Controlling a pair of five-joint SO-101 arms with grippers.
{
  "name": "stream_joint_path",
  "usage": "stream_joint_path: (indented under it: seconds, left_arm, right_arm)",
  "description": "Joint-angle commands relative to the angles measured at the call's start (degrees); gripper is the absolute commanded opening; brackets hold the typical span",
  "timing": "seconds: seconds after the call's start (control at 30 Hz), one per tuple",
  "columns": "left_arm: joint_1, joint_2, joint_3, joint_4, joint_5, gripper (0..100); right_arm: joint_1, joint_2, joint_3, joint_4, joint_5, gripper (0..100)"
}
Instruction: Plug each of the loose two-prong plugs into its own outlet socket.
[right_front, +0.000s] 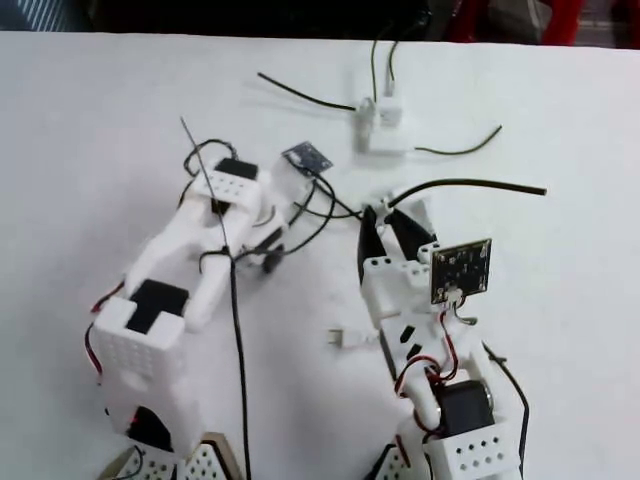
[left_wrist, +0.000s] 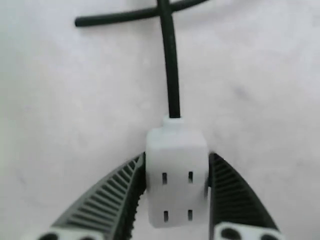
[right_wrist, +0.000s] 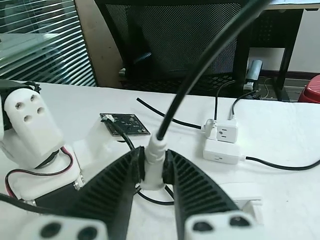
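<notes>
- White table (right_front: 80, 120) lay beneath; left gripper (left_wrist: 176, 159) clenched on outlet socket (left_wrist: 176, 177), long axis along the fingers (left_wrist: 115, 195), cord (left_wrist: 170, 65) end outward;
- right gripper (right_wrist: 152, 154) grasped plug (right_wrist: 151, 167), cord end beyond fingertips (right_wrist: 131, 162).

Smooth white plastic outlet socket (left_wrist: 176, 175), ribbed matt black pads (left_wrist: 117, 197).

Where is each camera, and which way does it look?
High view: above the table, looking down on left arm, right arm and white adapters.
Left wrist view: on the left arm, looking down past its end effector at the gripped socket block.
Right wrist view: on the right arm, looking across the table past its end effector and plug toward a chair.
High and right wrist views share the adapters.
</notes>
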Motion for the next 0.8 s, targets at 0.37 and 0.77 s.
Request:
stream_joint_path:
  seconds: [0.37, 0.77]
  left_arm:
    - [0.4, -5.1, -15.4, 12.0, 0.5, 24]
    - [-8.7, -38.6, 1.6, 13.0, 0.5, 24]
  right_arm:
    - [0.2, -0.4, -0.4, -1.1, 0.6, 1.7]
    - [0.2, -0.4, -0.5, -1.0, 0.6, 1.7]
